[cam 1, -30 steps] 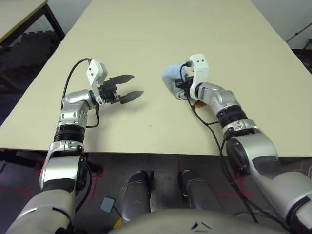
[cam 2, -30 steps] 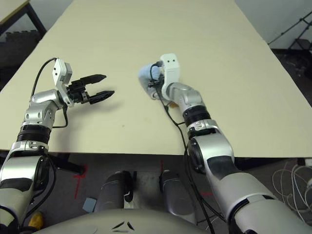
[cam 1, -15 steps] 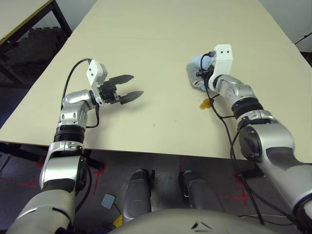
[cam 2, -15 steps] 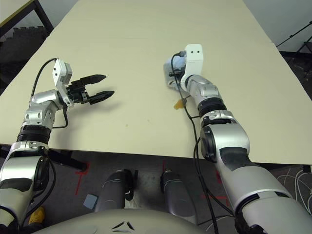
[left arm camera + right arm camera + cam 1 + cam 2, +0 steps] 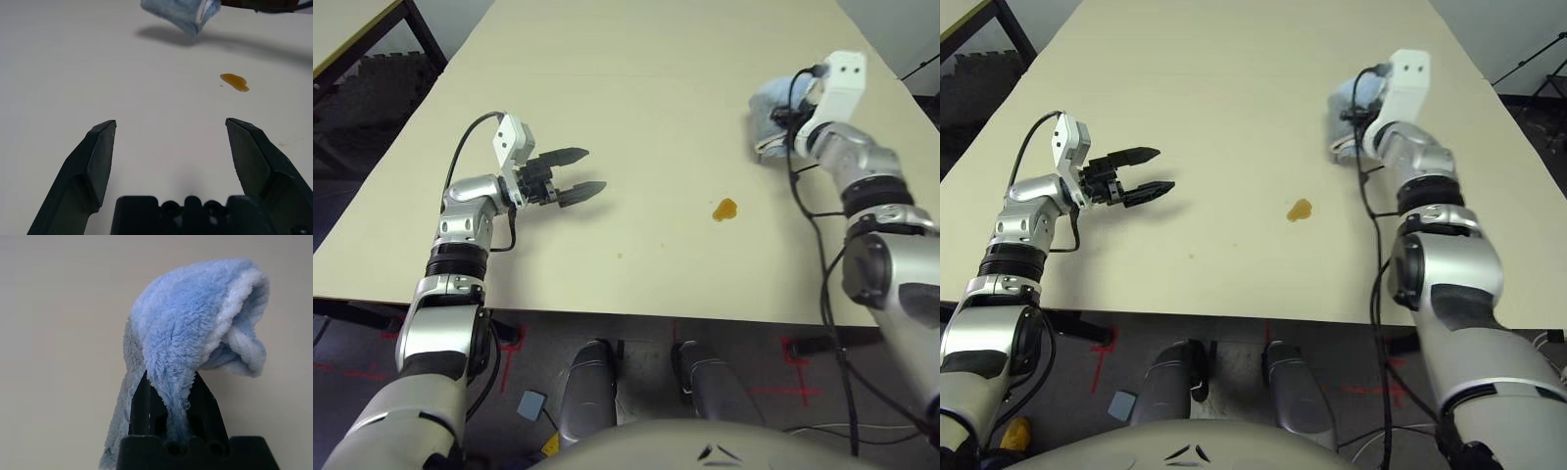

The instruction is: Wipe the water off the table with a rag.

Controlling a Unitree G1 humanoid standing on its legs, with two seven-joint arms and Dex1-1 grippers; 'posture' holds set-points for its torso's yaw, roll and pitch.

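Not much wiped yet imo. The water sits as an amber blotch mid-table, toward the near edge. The right gripper is clamped on the rag, held up near the right edge. The left gripper hovers spread wide, holding nothing.

I see the rag, a fluffy light blue cloth with a paler hem, bunched and folded over, pinched between the fingers of the right gripper and hanging clear of the surface, its shadow below it. The water is one small amber blotch on the cream surface, apart from the rag, nearer me and toward the middle.
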